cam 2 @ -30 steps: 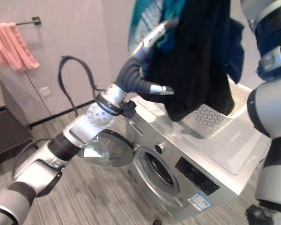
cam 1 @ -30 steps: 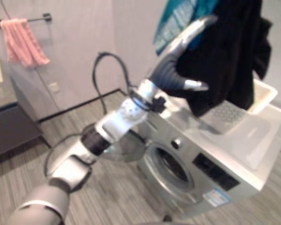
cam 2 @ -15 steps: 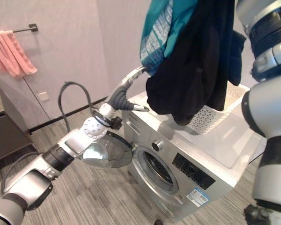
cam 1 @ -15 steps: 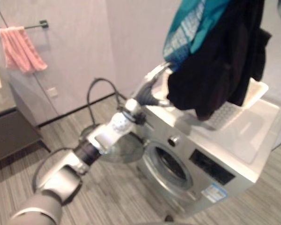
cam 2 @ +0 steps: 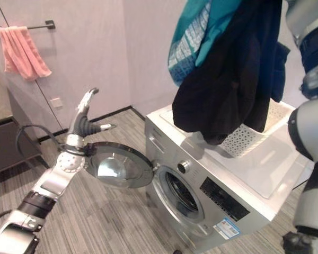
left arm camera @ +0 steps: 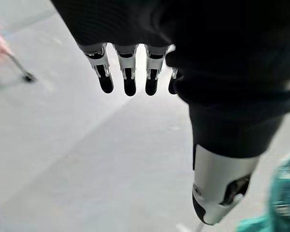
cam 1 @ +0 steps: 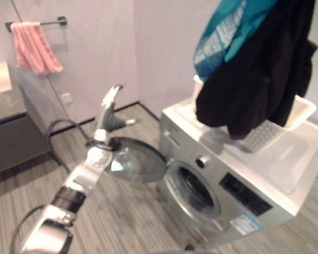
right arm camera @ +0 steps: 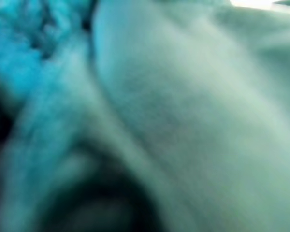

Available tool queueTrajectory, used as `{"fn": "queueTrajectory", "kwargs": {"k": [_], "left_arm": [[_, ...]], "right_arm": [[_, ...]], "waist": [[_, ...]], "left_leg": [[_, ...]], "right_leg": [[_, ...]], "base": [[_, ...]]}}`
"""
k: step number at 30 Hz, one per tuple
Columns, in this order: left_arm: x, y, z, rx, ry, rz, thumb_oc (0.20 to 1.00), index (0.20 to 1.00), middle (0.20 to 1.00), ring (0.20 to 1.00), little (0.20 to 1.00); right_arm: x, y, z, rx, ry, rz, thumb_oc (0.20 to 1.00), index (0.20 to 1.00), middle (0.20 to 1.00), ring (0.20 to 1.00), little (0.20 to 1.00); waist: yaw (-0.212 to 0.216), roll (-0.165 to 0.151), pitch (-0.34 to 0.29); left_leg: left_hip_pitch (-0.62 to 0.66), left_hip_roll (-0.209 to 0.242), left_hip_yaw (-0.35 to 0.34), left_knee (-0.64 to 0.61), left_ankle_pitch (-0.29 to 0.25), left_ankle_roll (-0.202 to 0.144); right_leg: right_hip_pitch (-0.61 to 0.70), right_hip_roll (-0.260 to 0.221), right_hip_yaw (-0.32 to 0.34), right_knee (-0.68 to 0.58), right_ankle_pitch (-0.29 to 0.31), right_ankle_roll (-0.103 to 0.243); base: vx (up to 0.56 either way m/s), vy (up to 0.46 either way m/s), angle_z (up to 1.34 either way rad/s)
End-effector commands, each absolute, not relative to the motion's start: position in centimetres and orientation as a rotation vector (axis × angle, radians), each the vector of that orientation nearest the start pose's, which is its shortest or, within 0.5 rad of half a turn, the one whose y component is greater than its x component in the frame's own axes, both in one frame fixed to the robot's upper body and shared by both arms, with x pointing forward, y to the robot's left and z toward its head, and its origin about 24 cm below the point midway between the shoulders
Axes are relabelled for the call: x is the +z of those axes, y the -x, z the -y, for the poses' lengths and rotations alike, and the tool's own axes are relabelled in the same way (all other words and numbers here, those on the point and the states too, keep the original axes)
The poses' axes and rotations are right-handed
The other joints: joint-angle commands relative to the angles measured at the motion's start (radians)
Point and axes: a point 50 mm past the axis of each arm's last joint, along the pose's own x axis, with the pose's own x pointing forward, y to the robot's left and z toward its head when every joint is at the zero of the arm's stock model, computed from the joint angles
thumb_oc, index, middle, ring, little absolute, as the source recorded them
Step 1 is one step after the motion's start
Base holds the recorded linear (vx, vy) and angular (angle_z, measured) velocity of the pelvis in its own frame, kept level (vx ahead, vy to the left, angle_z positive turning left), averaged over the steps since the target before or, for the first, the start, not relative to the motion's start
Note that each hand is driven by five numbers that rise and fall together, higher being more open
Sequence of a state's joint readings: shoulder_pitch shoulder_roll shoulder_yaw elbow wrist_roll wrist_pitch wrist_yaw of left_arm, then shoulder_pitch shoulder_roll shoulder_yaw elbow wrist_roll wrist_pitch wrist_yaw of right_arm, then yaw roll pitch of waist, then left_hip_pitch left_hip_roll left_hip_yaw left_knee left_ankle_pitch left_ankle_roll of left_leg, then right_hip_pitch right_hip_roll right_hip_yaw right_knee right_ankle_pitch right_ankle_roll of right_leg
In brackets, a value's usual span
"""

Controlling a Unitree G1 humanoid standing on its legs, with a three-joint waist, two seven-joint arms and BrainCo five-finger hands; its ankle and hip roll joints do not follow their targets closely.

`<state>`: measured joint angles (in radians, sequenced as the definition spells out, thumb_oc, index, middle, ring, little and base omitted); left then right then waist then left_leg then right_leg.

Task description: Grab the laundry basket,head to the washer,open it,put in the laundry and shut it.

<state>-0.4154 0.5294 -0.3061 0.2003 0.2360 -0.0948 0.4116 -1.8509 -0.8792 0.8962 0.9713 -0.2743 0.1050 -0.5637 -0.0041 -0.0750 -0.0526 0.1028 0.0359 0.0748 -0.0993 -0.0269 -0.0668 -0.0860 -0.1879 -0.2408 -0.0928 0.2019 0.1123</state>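
A silver washer (cam 2: 217, 182) stands with its round glass door (cam 2: 116, 166) swung open to the left, showing the dark drum (cam 2: 181, 194). A white perforated laundry basket (cam 2: 254, 135) sits on top of the washer. A bundle of teal and black laundry (cam 2: 228, 69) hangs in the air above the basket, beside my right arm (cam 2: 312, 121) at the right edge. Teal cloth (right arm camera: 135, 96) lies right against the right wrist camera. My left hand (cam 2: 85, 119) is open, raised above the door's outer edge and touching nothing; its straight fingers (left arm camera: 128, 79) point at a bare wall.
A pink towel (cam 2: 21, 50) hangs on a wall rail at the far left. A dark low cabinet (cam 2: 5, 145) stands below it. Striped grey floor (cam 2: 106, 222) lies free in front of the washer and under the open door.
My left hand has drawn back from the hanging laundry, moving left and down to above the open door. The laundry still hangs over the basket. The camera has shifted slightly.
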Motion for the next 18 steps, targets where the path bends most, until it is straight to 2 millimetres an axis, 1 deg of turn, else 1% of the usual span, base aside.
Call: {"fn": "queueTrajectory", "kwargs": {"k": [1,2,3,4,5,11,15,18], "left_arm": [[16.1,-33.3,-16.4,0.131,-0.797,0.574,1.000,1.000,1.000,1.000,1.000],[15.6,-33.7,-16.2,0.126,-0.803,0.551,1.000,1.000,1.000,1.000,1.000],[14.8,-34.5,-15.5,0.111,-0.816,0.504,1.000,1.000,1.000,1.000,1.000],[14.6,-34.8,-15.3,0.108,-0.819,0.489,1.000,1.000,1.000,1.000,1.000],[14.5,-35.5,-14.5,0.099,-0.821,0.476,1.000,1.000,1.000,1.000,1.000],[14.7,-37.0,-12.6,0.077,-0.825,0.444,1.000,1.000,1.000,1.000,1.000],[14.2,-37.6,-11.7,0.066,-0.818,0.403,1.000,1.000,1.000,1.000,1.000],[14.5,-37.9,-11.4,0.072,-0.816,0.402,1.000,1.000,1.000,1.000,1.000]], "right_arm": [[52.8,-29.2,22.6,-1.082,1.270,1.013,0.200,0.200,0.200,0.200,0.200],[52.7,-29.3,22.3,-1.072,1.265,1.016,0.200,0.200,0.200,0.200,0.200],[52.6,-29.7,21.3,-1.038,1.257,1.031,0.200,0.200,0.200,0.200,0.200],[52.6,-29.8,21.1,-1.030,1.257,1.035,0.200,0.200,0.200,0.200,0.200],[52.6,-30.0,20.6,-1.015,1.249,1.044,0.200,0.200,0.200,0.200,0.200],[52.3,-30.4,19.5,-0.975,1.236,1.055,0.200,0.200,0.200,0.200,0.200],[52.2,-30.8,19.0,-0.954,1.222,1.053,0.200,0.200,0.200,0.200,0.200],[52.0,-31.0,18.7,-0.944,1.215,1.048,0.200,0.200,0.200,0.200,0.200]], "waist": [[0.007,-0.011,0.015],[0.004,-0.012,0.015],[-0.007,-0.014,0.015],[-0.010,-0.014,0.015],[-0.018,-0.014,0.015],[-0.039,-0.013,0.015],[-0.047,-0.010,0.013],[-0.049,-0.009,0.012]], "left_leg": [[-0.071,0.012,0.029,0.012,-0.036,0.007],[-0.071,0.013,0.030,0.012,-0.036,0.006],[-0.070,0.015,0.034,0.012,-0.036,0.005],[-0.071,0.015,0.036,0.012,-0.036,0.004],[-0.073,0.018,0.039,0.012,-0.036,0.002],[-0.079,0.026,0.045,0.012,-0.033,-0.002],[-0.080,0.028,0.047,0.012,-0.032,-0.004],[-0.080,0.029,0.048,0.012,-0.032,-0.005]], "right_leg": [[0.139,-0.053,-0.090,0.019,-0.140,0.087],[0.137,-0.051,-0.090,0.018,-0.140,0.087],[0.133,-0.047,-0.081,0.016,-0.141,0.086],[0.133,-0.046,-0.079,0.016,-0.142,0.086],[0.127,-0.042,-0.074,0.016,-0.143,0.084],[0.117,-0.035,-0.069,0.015,-0.145,0.082],[0.117,-0.032,-0.064,0.014,-0.147,0.079],[0.118,-0.031,-0.065,0.014,-0.148,0.079]], "base": [[0.00,0.000,0.00],[0.00,0.000,0.00],[0.00,0.000,0.00],[0.03,-0.022,-0.06],[0.01,-0.012,-0.06],[0.01,-0.013,-0.07],[0.00,-0.004,-0.02],[0.00,-0.004,-0.02]]}}
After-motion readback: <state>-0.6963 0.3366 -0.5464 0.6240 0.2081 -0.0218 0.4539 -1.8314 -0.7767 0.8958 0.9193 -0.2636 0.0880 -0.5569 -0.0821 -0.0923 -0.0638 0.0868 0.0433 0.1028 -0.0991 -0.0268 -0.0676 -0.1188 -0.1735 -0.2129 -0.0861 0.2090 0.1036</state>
